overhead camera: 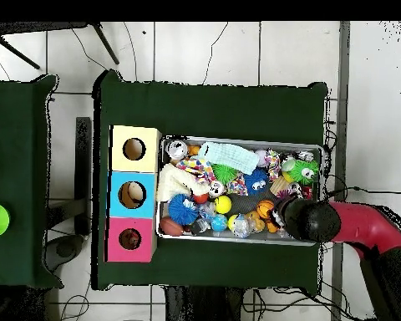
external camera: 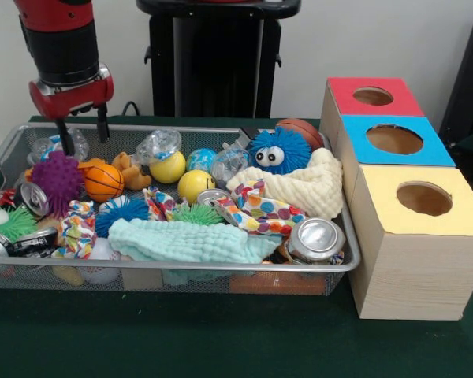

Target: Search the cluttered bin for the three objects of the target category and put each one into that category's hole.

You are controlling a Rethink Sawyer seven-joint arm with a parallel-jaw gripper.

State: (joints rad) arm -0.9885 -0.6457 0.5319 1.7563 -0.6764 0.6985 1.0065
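Note:
The silver wire-mesh bin point(external camera: 221, 268) is full of toys, cloths and cans; from above its rim point(overhead camera: 237, 140) shows too. A small tan bear-like toy point(external camera: 128, 169) lies in the far left part, beside the orange toy basketball point(external camera: 103, 182). I cannot make out a tiger-striped toy or a third animal. My gripper point(external camera: 83, 137) is open and empty, hanging over the bin's far left corner, just above and left of the bear. In the overhead view the arm's wrist point(overhead camera: 308, 219) covers it. The red-ringed hole point(external camera: 373, 96) point(overhead camera: 130, 239) is on the farthest box.
The blue-ringed hole point(external camera: 394, 139) and yellow-ringed hole point(external camera: 424, 198) lie on the nearer boxes to the right of the bin. A blue fuzzy ball with googly eyes point(external camera: 277, 151), a purple spiky ball point(external camera: 57, 178), a cream cloth point(external camera: 299, 189), a mint cloth point(external camera: 189, 240) and a can point(external camera: 316, 239) crowd the bin.

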